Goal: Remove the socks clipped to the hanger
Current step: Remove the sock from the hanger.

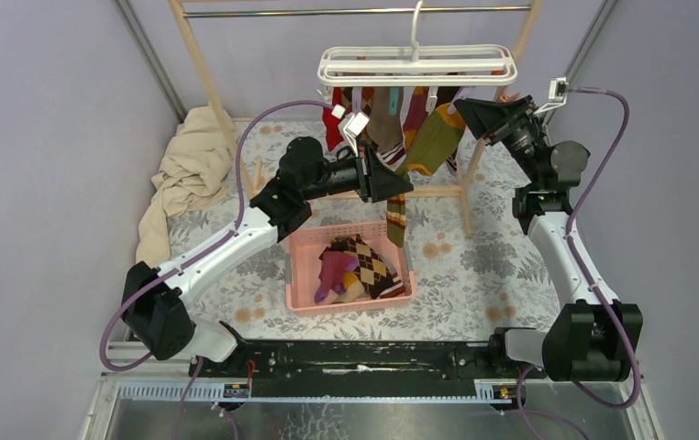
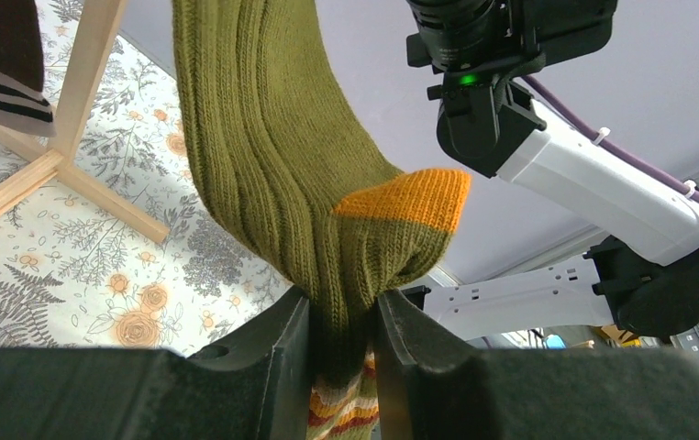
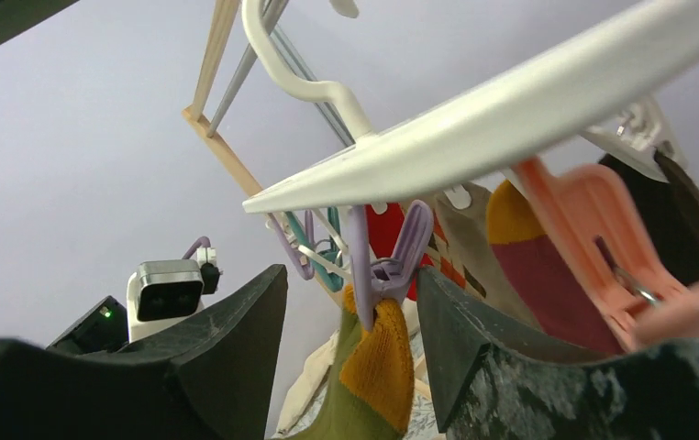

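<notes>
The white hanger (image 1: 416,66) hangs by its hook from the metal rail of the wooden rack (image 1: 201,64), with socks (image 1: 385,115) clipped in a row beneath it. Below the hanger, the left gripper (image 2: 341,321) is closed on the olive sock (image 2: 263,165), pinching it just under the orange heel. That pinch shows in the left wrist view and the top view. Just under the hanger's edge, the right gripper (image 3: 350,280) stands parted and holds nothing. Its fingers sit either side of the lilac clip (image 3: 392,261) that bites the olive sock's orange end, which only the right wrist view shows. The top view alone shows a pink basket (image 1: 292,266) well below the hanger, with an argyle sock (image 1: 371,261) inside.
</notes>
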You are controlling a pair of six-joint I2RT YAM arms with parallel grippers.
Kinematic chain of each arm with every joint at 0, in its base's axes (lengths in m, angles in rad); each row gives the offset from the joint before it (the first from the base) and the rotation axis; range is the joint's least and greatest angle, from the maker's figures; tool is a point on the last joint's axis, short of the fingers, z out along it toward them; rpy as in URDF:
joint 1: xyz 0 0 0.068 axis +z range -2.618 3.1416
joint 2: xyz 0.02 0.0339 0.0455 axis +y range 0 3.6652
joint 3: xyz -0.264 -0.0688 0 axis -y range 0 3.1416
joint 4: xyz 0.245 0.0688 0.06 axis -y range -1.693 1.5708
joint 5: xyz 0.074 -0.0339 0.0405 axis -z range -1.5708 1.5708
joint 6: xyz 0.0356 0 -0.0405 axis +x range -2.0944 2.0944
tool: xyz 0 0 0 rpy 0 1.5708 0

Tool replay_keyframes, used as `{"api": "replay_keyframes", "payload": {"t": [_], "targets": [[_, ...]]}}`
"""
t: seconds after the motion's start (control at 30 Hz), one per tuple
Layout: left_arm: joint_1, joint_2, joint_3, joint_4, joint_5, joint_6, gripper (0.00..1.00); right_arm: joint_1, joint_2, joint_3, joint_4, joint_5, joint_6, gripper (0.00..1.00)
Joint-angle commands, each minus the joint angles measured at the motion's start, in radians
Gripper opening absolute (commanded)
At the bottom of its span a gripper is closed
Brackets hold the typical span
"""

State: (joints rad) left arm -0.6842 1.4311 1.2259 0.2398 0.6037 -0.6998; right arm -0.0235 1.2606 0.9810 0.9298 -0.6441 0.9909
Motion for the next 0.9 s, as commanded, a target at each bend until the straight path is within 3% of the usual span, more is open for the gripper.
{"api": "replay_keyframes", "payload": {"t": [0.0, 0.4, 0.87], "targets": [[-0.005, 0.009, -0.001, 0.058, 0.033, -0.015, 0.33, 0.049, 0.000, 0.079, -0.035, 0.049, -0.091, 0.61], [-0.009, -0.011, -0.008, 0.052, 0.051, -0.013, 0.34, 0.050, -0.047, 0.045, -0.128, 0.099, -0.155, 0.60], [-0.009, -0.006, -0.003, 0.037, 0.076, -0.007, 0.34, 0.030, 0.043, 0.014, 0.122, 0.064, 0.010, 0.53]]}}
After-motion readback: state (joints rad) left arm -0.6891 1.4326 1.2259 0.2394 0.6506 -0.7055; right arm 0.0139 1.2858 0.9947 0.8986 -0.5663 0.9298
